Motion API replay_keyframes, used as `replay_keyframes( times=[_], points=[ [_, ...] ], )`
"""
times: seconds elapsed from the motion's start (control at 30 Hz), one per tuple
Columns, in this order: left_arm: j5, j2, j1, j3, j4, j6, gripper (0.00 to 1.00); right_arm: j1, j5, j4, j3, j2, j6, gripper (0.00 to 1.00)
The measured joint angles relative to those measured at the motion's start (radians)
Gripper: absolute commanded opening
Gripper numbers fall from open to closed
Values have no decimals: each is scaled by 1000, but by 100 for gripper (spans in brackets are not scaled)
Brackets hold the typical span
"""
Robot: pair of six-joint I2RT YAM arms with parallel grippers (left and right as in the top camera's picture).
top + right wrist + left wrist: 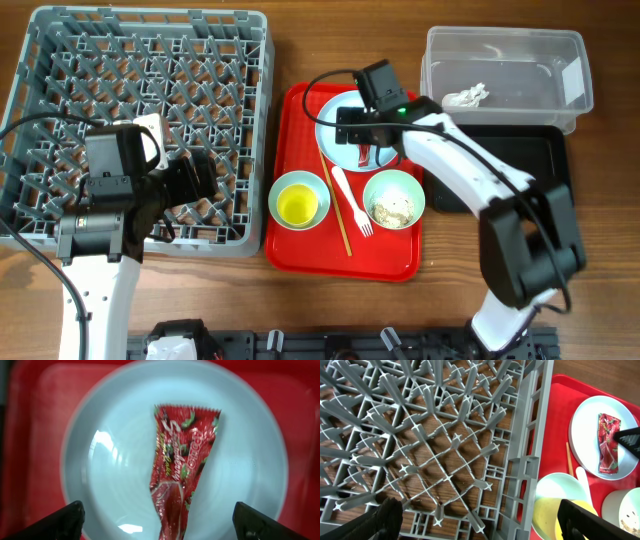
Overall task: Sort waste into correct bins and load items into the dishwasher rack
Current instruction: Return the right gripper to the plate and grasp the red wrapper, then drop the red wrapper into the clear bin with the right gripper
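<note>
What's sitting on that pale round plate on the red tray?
Only a red snack wrapper lies on the plate, near its middle. The rest of the plate looks bare; whatever is beneath the wrapper is covered.

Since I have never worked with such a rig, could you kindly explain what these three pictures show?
These are two robot arms. One picture looks down from above; the other two come from cameras on the wrists. The left gripper hovers open over the large grey plastic dishwasher rack, holding nothing. The right gripper is open above a small red snack wrapper lying on a round pale plate on the flat red tray. The tray carries two pale mint bowls, a white plastic fork and a thin wooden chopstick. A clear plastic tub holds a crumpled white tissue.
</note>
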Motion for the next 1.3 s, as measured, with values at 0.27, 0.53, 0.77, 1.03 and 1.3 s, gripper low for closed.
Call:
replay_keyframes(
  times=[0.27, 0.53, 0.77, 1.03, 1.3],
  points=[
    [0, 0, 0, 0, -10, 0, 100, 1, 15, -6, -9, 103, 31, 47],
    [0, 0, 0, 0, -19, 0, 100, 2, 18, -25, -10, 103, 50, 4],
    [0, 0, 0, 0, -19, 0, 100, -1, 17, -37, -8, 98, 47, 5],
    [0, 0, 0, 0, -19, 0, 100, -82, 54, -28, -1, -53, 35, 4],
    [0, 0, 0, 0, -19, 0, 100, -314, 87, 54, 29, -193, 84, 5]
  ],
)
